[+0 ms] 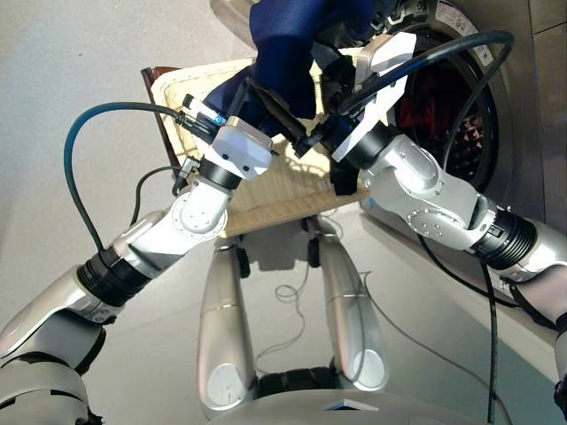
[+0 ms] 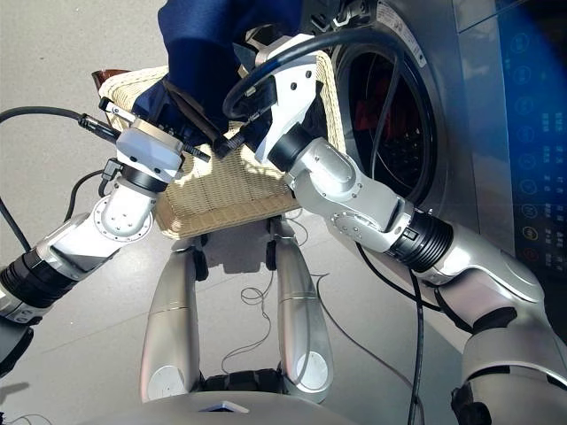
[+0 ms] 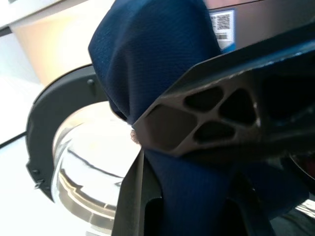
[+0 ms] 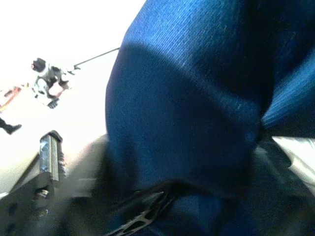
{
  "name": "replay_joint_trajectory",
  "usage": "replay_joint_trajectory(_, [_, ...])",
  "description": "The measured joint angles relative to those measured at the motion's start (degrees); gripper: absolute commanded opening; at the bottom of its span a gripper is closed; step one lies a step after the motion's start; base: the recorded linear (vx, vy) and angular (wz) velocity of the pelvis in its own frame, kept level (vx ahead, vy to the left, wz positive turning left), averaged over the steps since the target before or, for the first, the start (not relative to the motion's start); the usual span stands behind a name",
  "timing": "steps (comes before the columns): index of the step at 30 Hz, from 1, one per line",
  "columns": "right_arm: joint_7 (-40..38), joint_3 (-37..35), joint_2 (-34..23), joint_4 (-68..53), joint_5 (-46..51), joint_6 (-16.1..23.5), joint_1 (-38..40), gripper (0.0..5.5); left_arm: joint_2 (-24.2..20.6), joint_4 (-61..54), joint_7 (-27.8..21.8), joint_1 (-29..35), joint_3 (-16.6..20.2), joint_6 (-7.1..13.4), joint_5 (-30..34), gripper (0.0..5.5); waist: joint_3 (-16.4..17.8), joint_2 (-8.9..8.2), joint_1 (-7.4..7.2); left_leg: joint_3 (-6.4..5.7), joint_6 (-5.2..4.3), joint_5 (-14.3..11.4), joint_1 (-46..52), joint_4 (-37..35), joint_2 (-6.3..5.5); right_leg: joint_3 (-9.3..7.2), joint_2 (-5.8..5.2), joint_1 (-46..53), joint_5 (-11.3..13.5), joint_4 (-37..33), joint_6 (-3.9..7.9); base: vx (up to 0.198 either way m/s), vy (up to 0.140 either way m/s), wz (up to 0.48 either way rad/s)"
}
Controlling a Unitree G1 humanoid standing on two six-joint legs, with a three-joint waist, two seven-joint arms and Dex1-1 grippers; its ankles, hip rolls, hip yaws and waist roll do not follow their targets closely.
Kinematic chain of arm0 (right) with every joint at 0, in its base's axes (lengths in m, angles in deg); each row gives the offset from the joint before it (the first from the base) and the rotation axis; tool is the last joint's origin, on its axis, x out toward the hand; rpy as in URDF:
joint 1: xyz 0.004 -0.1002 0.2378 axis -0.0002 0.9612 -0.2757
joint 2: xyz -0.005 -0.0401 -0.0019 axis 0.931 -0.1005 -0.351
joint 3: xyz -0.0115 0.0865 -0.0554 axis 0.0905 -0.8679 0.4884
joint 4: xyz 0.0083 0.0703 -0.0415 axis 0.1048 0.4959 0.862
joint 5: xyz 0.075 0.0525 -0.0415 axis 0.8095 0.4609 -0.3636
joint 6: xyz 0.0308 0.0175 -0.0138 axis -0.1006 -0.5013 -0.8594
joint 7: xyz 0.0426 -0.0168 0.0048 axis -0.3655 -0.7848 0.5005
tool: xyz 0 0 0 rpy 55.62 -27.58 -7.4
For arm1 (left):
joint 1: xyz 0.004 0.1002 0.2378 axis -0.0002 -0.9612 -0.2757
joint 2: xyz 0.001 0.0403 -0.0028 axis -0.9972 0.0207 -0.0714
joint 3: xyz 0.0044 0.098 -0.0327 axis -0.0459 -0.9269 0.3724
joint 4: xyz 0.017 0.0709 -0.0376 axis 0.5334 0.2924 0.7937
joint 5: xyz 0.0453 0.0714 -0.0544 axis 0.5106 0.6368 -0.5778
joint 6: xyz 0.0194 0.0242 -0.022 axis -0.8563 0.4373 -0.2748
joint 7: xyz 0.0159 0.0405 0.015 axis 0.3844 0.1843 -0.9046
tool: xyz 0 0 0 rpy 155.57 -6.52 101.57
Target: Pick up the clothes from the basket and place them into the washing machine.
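Both end effectors, left and right, clamp the navy garment above the basket; hanging folds could snag the washer rim.

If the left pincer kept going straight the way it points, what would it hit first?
Probably the black-rimmed round glass door of the washing machine, beyond the navy blue cloth garment that the left pincer grips; depth is unclear.

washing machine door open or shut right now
Open. The head views show the washing machine drum uncovered, with red cloth inside, and the left wrist view shows the porthole door swung aside behind the navy garment.
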Motion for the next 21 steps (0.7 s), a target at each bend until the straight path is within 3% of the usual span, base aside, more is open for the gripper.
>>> replay_joint_trajectory(6, [-2.54, -0.13, 1.00, -0.18, -4.81, 1.07, 0.21, 0.00, 0.35, 0.02, 2.19, 1.11, -0.53, -1.71, 0.00, 0.00, 0.00, 0.00, -0.03, -0.04, -0.01, -0.01, -0.59, 0.50, -0.01, -0.04, -0.05, -0.46, 0.00, 0.35, 0.00, 0.000, 0.000, 0.000])
replay_joint_trajectory(20, [-4.37, -1.83, 2.47, -0.64, -8.81, 1.12, 1.71, 0.00, 1.61, 0.04, 3.36, 1.80, -0.81, -1.73, 0.01, 0.00, 0.00, 0.00, -0.01, -0.09, 0.06, 0.03, -1.03, 1.00, -0.04, -0.06, -0.14, -0.93, -0.02, 0.98, 0.00, 0.000, 0.000, 0.000])
replay_joint_trajectory(21, [-4.58, -2.32, 2.92, -0.65, -9.87, 1.20, 2.46, 0.00, 1.69, 0.07, 3.36, 1.89, -1.01, -1.73, 0.01, 1.29, 0.00, 0.01, -0.01, -0.08, 0.06, 0.03, -1.03, 0.99, -0.04, -0.06, -0.15, -0.94, -0.02, 0.98, 0.00, 0.000, 0.000, 0.000])
